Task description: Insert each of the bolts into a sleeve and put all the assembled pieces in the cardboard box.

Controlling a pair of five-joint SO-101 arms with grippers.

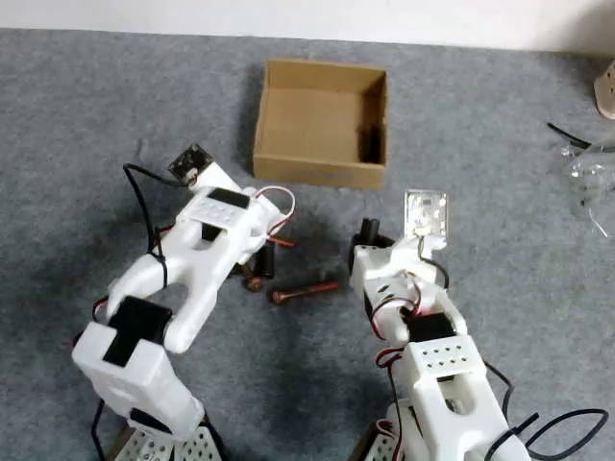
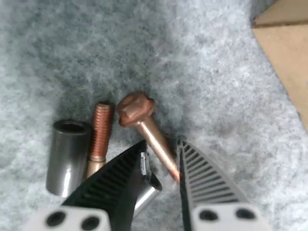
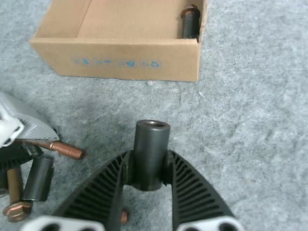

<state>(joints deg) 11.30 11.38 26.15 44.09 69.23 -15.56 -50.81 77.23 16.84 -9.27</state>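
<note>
Your right gripper (image 3: pixel 147 160) pinches the dark steel cylindrical sleeve (image 3: pixel 150 142) upright with its bore open, so hold it steady. Your left gripper (image 2: pixel 162 143) straddles the copper-coloured flange-head bolt (image 2: pixel 136 108) mid-shank, just beside a spare sleeve (image 2: pixel 67 154) and a spare bolt (image 2: pixel 100 132). I'd line the threaded tip up with the bore before pushing. Farthest off, the brown cardboard box (image 3: pixel 120 60) holds one assembled piece (image 3: pixel 191 21).

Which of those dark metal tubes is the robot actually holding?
The sleeve standing upright in the right gripper, near the cardboard box. A loose sleeve lies untouched on the carpet beside a bolt.
</note>
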